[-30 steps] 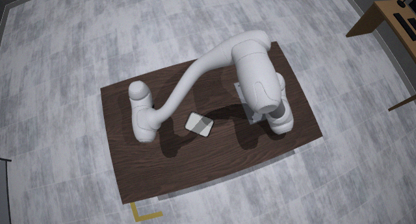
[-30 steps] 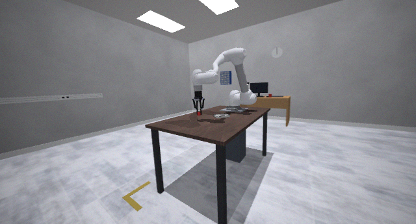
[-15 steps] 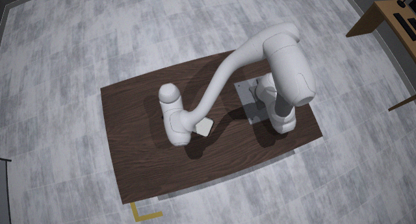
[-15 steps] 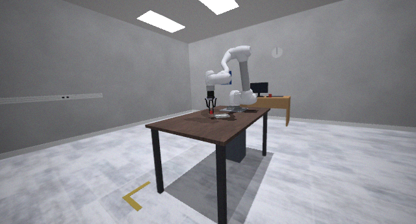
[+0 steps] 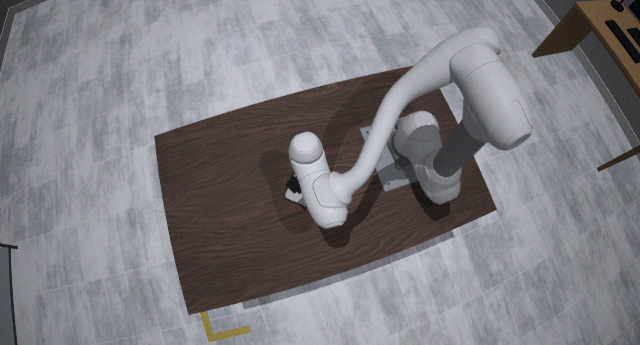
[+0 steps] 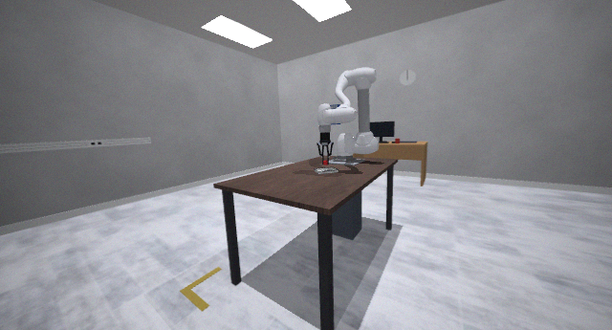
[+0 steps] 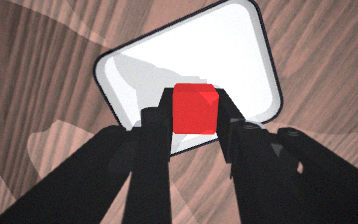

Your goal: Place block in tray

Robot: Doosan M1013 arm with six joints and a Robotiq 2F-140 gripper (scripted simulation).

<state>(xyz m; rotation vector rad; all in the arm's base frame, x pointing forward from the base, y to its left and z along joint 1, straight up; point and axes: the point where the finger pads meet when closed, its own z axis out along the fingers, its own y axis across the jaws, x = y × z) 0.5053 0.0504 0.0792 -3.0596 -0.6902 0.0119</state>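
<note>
In the wrist view my gripper (image 7: 193,103) is shut on a red block (image 7: 195,108), held between the two black fingers. It hangs above the white tray (image 7: 190,80), which lies tilted on the dark wooden table. The block is over the tray's near part, above its floor. In the exterior view the gripper (image 6: 325,159) holds the block (image 6: 325,162) a little above the tray (image 6: 326,170). In the top view the arm's wrist covers most of the tray (image 5: 295,194), and the block is hidden.
The arm's base (image 5: 425,160) stands on a grey plate at the table's right side. A wooden desk (image 6: 399,150) with a monitor stands behind the table. A yellow corner mark (image 5: 222,330) is on the floor.
</note>
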